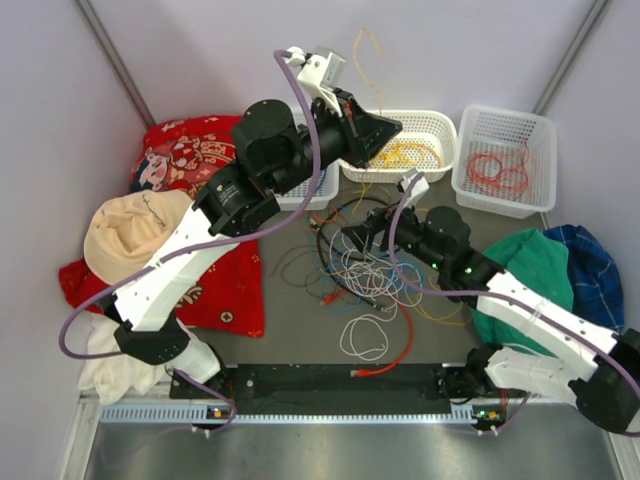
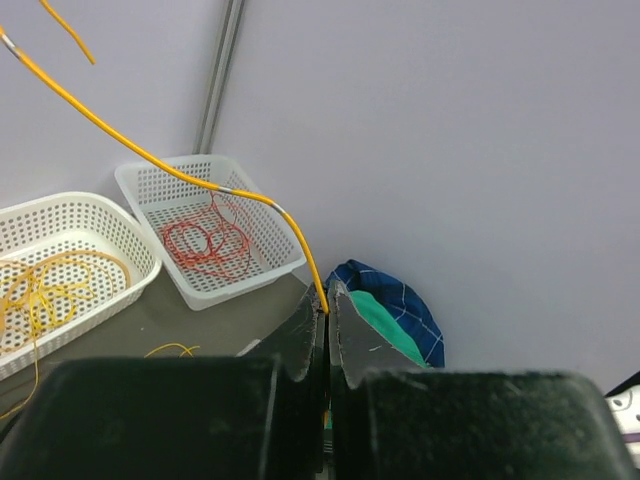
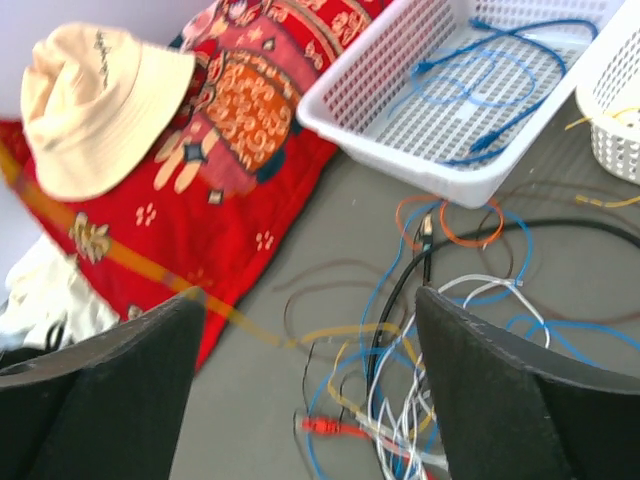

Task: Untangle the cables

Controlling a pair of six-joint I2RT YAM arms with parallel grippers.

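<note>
The cables lie in a tangle (image 1: 365,270) of white, blue, black, yellow and red-orange loops at the middle of the table. My left gripper (image 1: 385,130) hangs over the middle basket (image 1: 449,140), shut on a yellow cable (image 2: 150,155) that rises from its fingertips (image 2: 328,295) up and to the left. Over the tangle's left side my right gripper (image 1: 355,235) stands open, holding nothing. In the right wrist view it (image 3: 310,295) frames the tangle (image 3: 440,400), and a blurred yellow cable (image 3: 130,260) crosses under its left finger.
Three white baskets stand at the back: one with blue cables (image 3: 400,160), the middle one with yellow cables, and one (image 1: 500,208) with red-orange cables. A red patterned cloth (image 1: 190,150) and beige hat (image 1: 125,230) lie left. Green (image 1: 530,270) and blue (image 1: 590,260) cloths lie right.
</note>
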